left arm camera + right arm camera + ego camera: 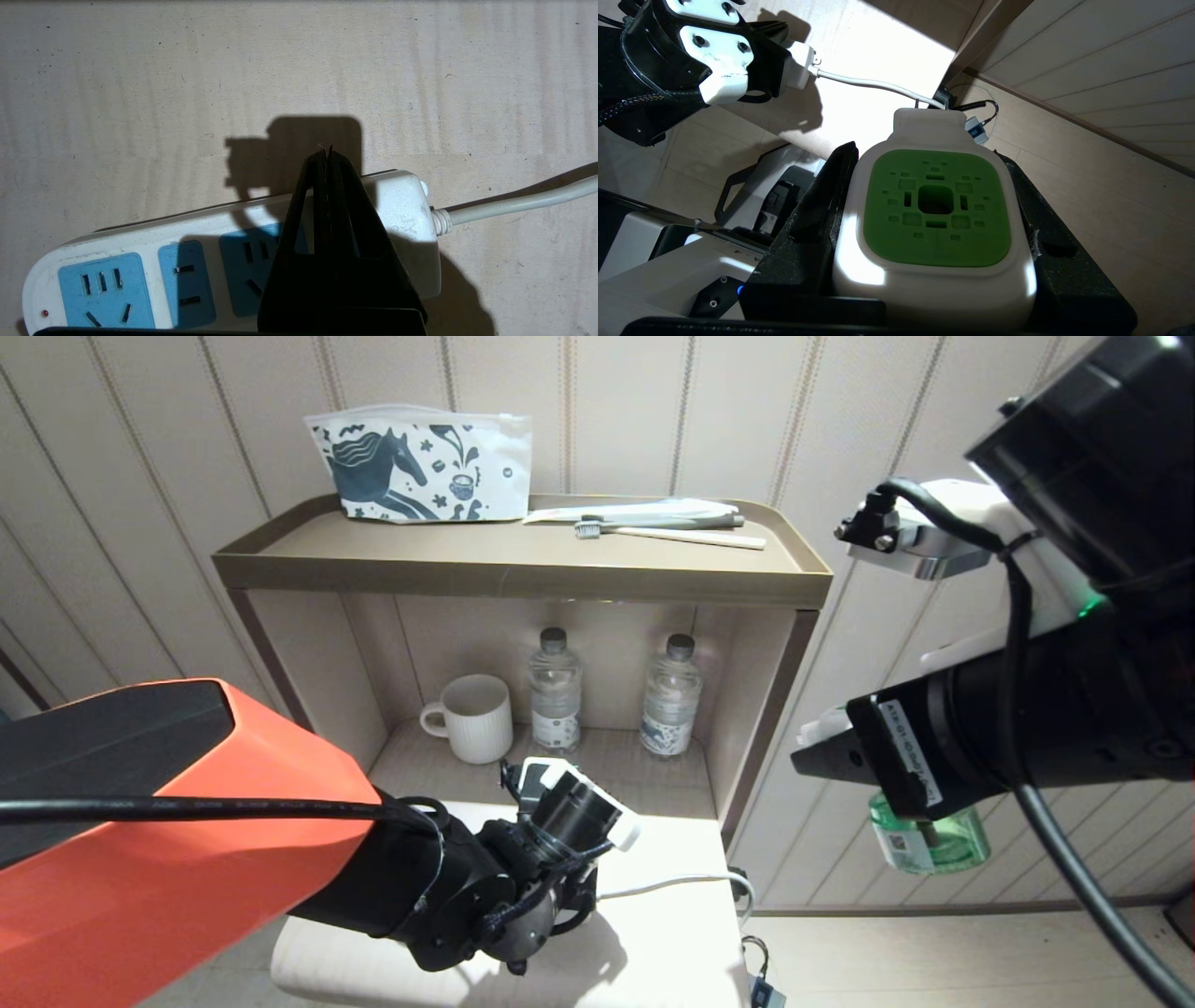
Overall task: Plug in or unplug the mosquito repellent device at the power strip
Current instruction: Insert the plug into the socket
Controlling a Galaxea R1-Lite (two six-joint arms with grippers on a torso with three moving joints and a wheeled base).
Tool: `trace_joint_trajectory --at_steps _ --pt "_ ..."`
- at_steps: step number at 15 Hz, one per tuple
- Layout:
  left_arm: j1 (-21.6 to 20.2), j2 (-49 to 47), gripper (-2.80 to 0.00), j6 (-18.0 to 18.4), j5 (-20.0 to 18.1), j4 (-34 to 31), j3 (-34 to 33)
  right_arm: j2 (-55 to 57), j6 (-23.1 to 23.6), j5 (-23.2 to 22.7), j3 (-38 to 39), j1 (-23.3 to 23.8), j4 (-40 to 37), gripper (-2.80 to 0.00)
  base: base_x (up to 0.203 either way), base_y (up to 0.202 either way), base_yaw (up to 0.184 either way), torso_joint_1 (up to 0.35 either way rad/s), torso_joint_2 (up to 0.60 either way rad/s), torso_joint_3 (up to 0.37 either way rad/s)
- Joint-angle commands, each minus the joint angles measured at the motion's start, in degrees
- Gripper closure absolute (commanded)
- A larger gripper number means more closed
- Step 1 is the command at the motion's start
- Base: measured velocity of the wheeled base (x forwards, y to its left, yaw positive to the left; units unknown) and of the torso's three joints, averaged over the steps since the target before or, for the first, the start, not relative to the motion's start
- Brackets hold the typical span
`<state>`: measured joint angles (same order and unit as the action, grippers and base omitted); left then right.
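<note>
Two claws share this step, and doing it well depends on each keeping to its own job. The right claw (934,224) has its black fingers (817,219) clamped on either side of the mosquito repellent device (936,219), a white plug head with a green vented face above a translucent green liquid bottle (932,840), and holds it in the air to the right of the low white bench (672,859), well apart from the sockets. The left claw (327,154), fingers pressed together and holding nothing, hangs over the cord end of the long white power strip (140,242) with light-blue socket faces, which lies flat on that bench with its white cord (514,200) trailing off toward the wall. The strip looks light and free to slide, so the left claw would do best to press down on the bare white end and stay off the socket faces. The prongs are not visible in any view, so the right claw should square the plug head to a free socket before lowering, then push straight in without twisting. A tilted entry would likely skid the strip or shift the device in the grip. The mug (471,717) and two water bottles (555,689) on the shelf behind are clear of the path.
</note>
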<state>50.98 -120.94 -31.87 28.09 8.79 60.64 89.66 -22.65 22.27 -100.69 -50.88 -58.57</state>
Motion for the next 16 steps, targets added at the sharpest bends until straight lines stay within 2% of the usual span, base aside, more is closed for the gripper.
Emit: trace_joint_trajectory --at_steps 1,6,13,16 --pt "0.08 -0.26 0.00 -0.19 -0.02 0.09 -0.19 -0.16 -0.11 0.05 0.12 0.17 -0.31 0.00 0.000 0.000 0.000 0.000 0.00 0.000" --pt "1.49 -0.61 0.00 -0.21 -0.23 0.00 -0.34 0.16 -0.03 0.05 0.06 0.26 -0.22 0.00 0.000 0.000 0.000 0.000 0.00 0.000" --pt "1.38 -0.29 0.00 -0.30 0.12 0.32 0.85 0.25 -0.03 0.00 0.81 0.35 0.17 0.00 0.000 0.000 0.000 0.000 0.00 0.000" --pt "-1.65 2.67 0.00 0.23 0.30 -0.59 3.55 0.11 -0.03 -0.01 0.90 0.35 0.22 0.00 0.000 0.000 0.000 0.000 0.00 0.000"
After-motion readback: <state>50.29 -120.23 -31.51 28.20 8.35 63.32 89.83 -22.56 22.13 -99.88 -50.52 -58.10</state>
